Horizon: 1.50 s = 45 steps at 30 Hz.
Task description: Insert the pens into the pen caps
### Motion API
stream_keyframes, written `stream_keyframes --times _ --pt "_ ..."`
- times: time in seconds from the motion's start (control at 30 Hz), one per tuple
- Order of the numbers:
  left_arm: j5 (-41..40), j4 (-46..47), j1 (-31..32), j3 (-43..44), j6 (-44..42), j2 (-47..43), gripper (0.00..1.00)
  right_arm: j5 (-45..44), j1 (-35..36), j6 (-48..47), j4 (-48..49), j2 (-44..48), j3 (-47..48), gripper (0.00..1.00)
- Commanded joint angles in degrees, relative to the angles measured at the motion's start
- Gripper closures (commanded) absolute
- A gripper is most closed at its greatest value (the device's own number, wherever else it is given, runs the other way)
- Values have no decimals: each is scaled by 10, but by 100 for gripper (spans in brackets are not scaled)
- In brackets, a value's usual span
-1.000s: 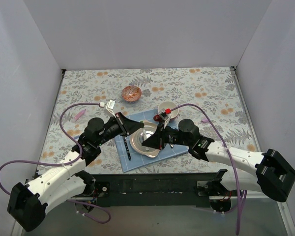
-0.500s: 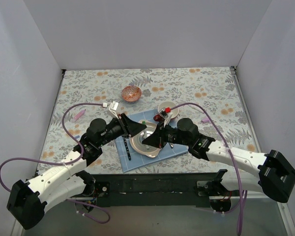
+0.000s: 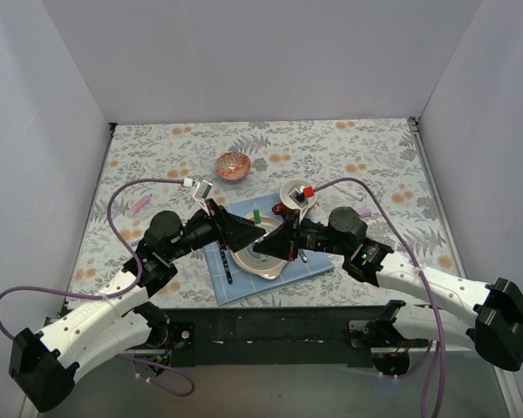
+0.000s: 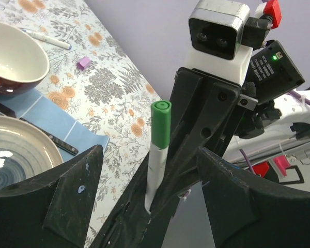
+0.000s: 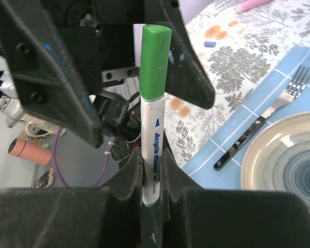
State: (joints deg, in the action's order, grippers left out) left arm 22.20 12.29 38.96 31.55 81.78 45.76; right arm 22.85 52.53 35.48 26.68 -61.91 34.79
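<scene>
Now the right gripper (image 5: pixel 153 173) clamps the lower end of the pen (image 5: pixel 154 137), long axis upright, green cap (image 5: pixel 155 59) topmost; the left gripper (image 4: pixel 150 154), fingers (image 4: pixel 72 181) apart, faces that cap from just beside.

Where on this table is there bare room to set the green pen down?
Bare: the far strip of cloth between the back wall and the copper bowl, and the far left corner. Crowded: the middle, where blue mat, plate, white bowl, left gripper and right gripper meet.
</scene>
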Motion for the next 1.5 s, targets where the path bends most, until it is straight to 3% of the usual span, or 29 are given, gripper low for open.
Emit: stream_keyframes --times 0.0,0.27,0.53,0.9,1.23,1.47 --pt "38 28 2 28 -36 -1 29 43 1 -10 43 33 -3 99" --pt "65 61 2 54 -4 10 31 58 1 -5 29 52 -8 99" --pt "57 64 2 64 -26 -2 29 68 1 -2 36 50 -16 99" --pt "41 36 2 86 -52 6 49 78 1 -1 31 47 -10 99" --pt "77 40 2 84 -55 19 58 78 1 5 32 50 -10 99" --pt "104 55 2 74 -51 28 76 67 0 4 39 63 -18 99"
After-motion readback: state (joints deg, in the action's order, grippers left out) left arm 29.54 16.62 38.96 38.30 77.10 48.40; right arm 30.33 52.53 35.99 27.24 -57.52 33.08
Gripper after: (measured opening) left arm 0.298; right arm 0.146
